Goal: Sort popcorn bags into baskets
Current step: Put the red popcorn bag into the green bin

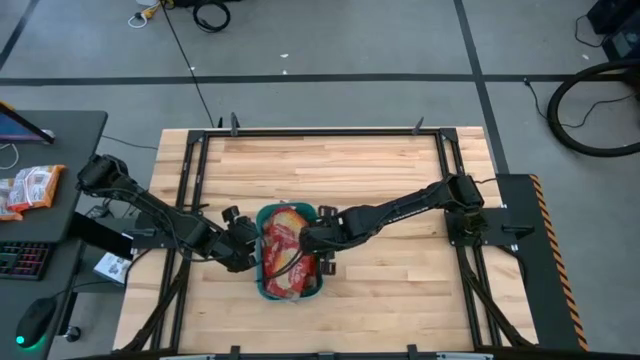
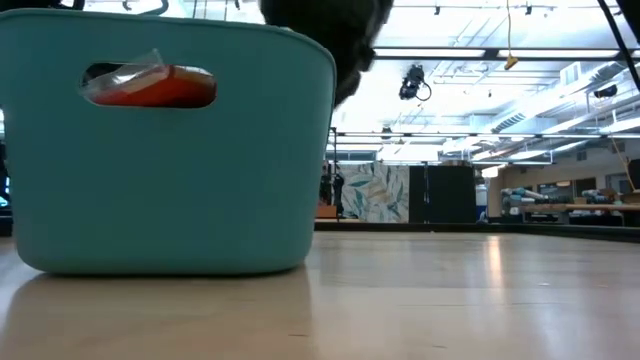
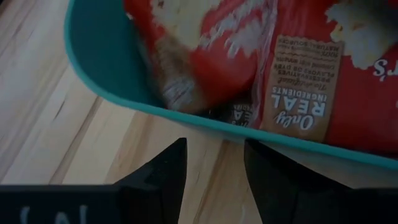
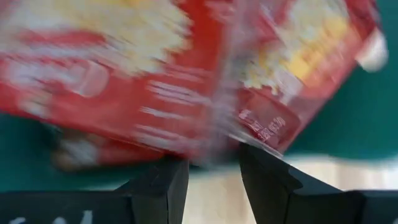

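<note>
Teal basket between both end effectors, red popcorn bags piled inside, sorting apparently near complete. Left end effector spread, empty, just outside basket's wall. Right end effector spread over opposite rim, bags directly ahead, no pinch visible; likely releasing or tamping pile.

The counter is a pale butcher-block wooden top bordered by a black metal frame. Directly on it stands one teal-green basket, set between the left end effector and the right end effector, its rim just beside each. The basket holds red popcorn bags. Outward of each end effector, the wood lies bare to the frame.
</note>
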### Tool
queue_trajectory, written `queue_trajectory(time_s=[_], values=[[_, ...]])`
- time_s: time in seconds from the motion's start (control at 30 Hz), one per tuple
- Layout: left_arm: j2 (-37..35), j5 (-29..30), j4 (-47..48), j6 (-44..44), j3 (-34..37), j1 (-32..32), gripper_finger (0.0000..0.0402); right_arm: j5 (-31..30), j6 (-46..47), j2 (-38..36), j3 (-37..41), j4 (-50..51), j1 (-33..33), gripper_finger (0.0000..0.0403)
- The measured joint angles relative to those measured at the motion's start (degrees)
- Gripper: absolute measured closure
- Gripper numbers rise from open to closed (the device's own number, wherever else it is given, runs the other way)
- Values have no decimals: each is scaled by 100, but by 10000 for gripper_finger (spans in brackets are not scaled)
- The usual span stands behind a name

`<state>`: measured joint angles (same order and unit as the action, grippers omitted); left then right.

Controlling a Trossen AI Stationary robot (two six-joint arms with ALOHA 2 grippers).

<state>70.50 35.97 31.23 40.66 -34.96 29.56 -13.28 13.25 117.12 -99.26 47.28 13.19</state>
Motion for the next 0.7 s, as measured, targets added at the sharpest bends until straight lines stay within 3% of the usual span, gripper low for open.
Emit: queue_trajectory(time_s=[0.37,0.7], values=[[0,-1,-44,2,0,0,237,1403,-461,260,-7,-1157,186,255],[0,-17,-57,4,0,0,237,510,-272,-266,-6,242,222,255]])
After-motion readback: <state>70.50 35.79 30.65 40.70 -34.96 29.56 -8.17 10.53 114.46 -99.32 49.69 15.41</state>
